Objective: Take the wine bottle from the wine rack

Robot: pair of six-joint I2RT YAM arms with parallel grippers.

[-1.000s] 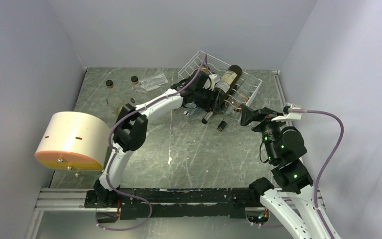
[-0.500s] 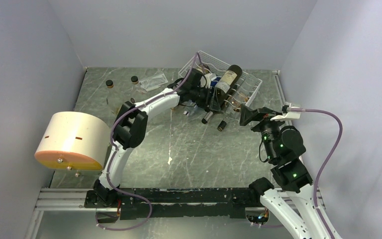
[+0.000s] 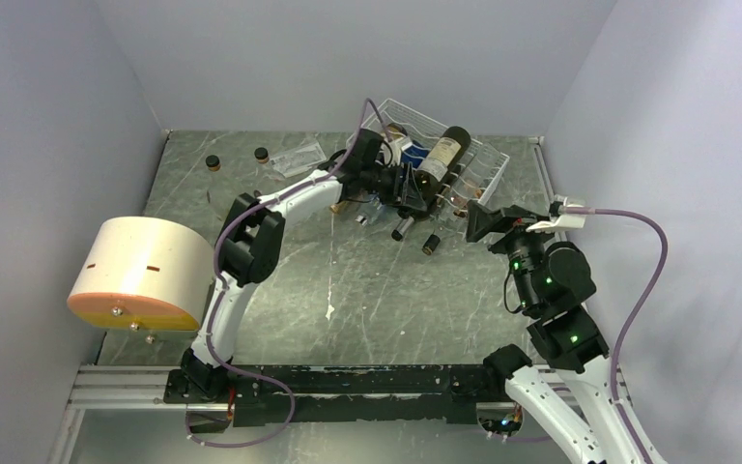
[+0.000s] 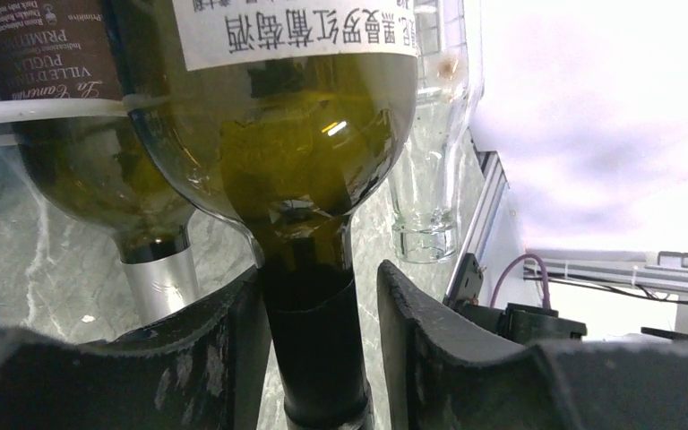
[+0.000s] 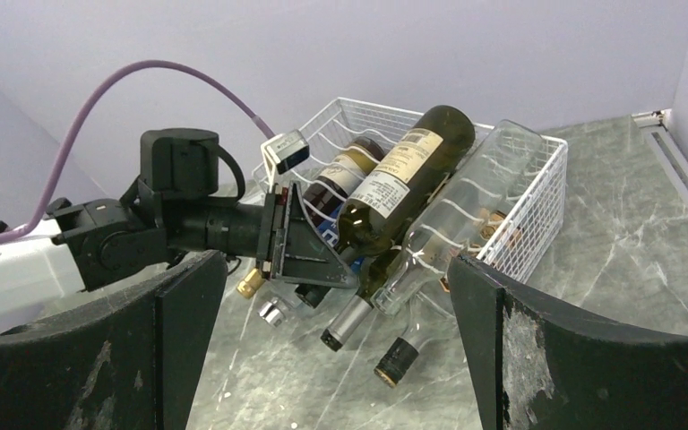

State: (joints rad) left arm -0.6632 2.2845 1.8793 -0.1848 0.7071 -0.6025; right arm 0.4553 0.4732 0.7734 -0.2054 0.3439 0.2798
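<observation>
Dark green glass fills my left wrist view. The bottle (image 4: 296,179) lies in the rack (image 3: 491,166) at one o'clock on the table (image 3: 367,290), with its base toward the back and its neck poking out past the rack toward seven o'clock. Its long axis runs straight on from my left gripper (image 4: 318,282), with the body at twelve o'clock from the fingers. I judge the pull it needs goes back along that line, toward seven. My left jaws straddle the foil neck without pinching it: one finger lies against it and the other stands a sliver off. A brown-label bottle (image 4: 81,134) lies close at nine o'clock of mine and a clear bottle (image 4: 430,134) at three, and either could shift as mine slides. My right gripper (image 3: 473,224) hangs gaping and empty at five o'clock of the rack. It is near, but the left is the one on the neck.
</observation>
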